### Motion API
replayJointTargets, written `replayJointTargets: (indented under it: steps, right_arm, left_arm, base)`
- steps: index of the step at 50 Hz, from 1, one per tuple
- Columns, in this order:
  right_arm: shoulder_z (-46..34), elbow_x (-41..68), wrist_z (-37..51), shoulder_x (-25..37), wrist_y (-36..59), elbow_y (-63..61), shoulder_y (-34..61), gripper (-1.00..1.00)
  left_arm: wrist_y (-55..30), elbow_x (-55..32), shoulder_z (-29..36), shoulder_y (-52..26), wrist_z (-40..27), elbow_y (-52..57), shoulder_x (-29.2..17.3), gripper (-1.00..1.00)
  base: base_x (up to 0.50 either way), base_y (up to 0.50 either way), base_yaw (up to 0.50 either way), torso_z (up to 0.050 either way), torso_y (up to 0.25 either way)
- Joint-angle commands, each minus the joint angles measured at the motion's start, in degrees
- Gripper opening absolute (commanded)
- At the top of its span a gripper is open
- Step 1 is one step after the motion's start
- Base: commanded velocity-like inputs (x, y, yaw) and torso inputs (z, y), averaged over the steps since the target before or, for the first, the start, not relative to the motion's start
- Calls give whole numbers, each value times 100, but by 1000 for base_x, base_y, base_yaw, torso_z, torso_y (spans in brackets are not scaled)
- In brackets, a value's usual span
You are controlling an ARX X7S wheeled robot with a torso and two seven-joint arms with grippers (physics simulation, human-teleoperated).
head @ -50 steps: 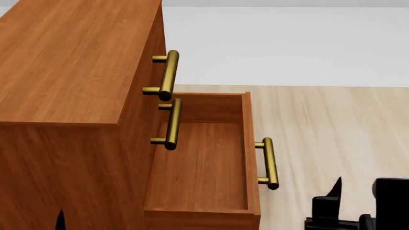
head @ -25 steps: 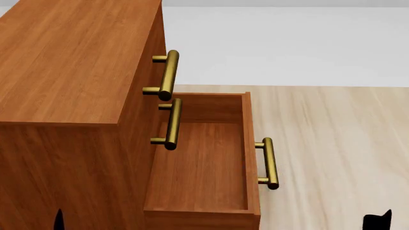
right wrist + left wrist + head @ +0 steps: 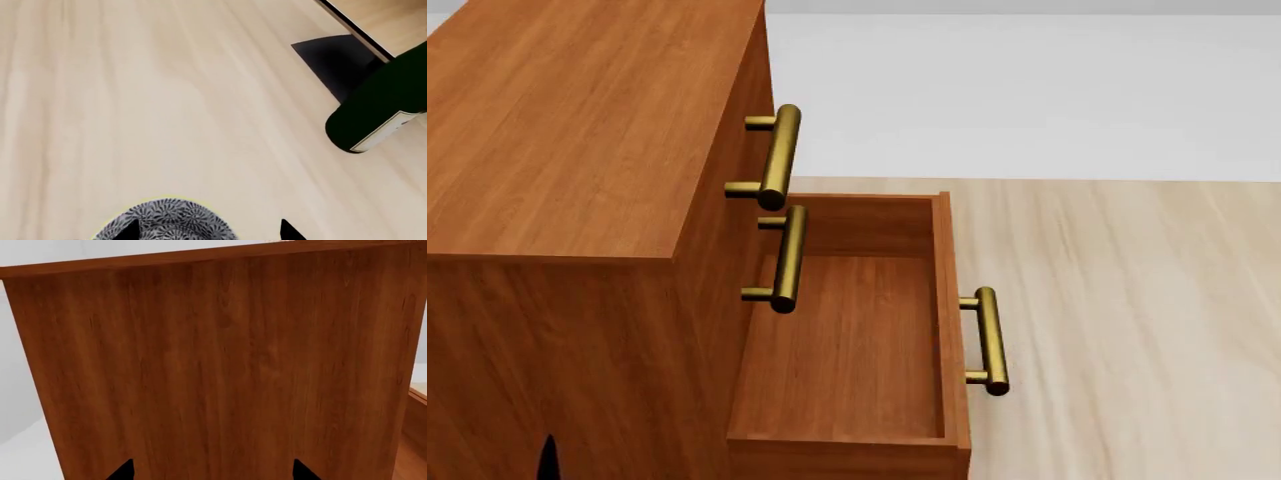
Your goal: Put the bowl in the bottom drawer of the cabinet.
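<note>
- Your right gripper [image 3: 207, 231]: only two dark fingertips [image 3: 127, 230] show at the edge of the right wrist view, set well apart, the bowl's rim between them. It's out of the head view.
- The bowl [image 3: 163, 220] sits on the light wood floor [image 3: 167, 100] right at those tips, by the one fingertip; blue-grey floral pattern, pale rim, only partly in frame. Can't tell if they touch.
- A dark green cylinder with a pale end [image 3: 377, 117] lies further off on the same floor, next to a dark shadow patch.
- Your left gripper [image 3: 210, 471]: two black tips spread apart, empty, facing the cabinet [image 3: 574, 150] side panel close up. One tip [image 3: 549, 455] shows low in the head view against the cabinet.
- The bottom drawer [image 3: 954, 320] is pulled out, inside bare, brass handle [image 3: 990, 340] on its front.
- The two upper drawers are closed, handles [image 3: 779, 155] stacked above the open one.
</note>
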Motion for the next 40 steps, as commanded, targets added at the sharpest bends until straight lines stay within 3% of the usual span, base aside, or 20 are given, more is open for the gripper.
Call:
replayJointTargets:
  steps: [1,40]
  right_arm:
    - [-61,-107,-77,95,-155,518,84,100]
    - [-756,-490,-535,168,-845,2211,314,100]
  left_arm:
    - [20,-22,10,4,-17,-2,-15,100]
    - [34,22,104,-17,-121,-22,-58,100]
  base:
    - [0,0,0,0,0]
    - [0,0,0,0,0]
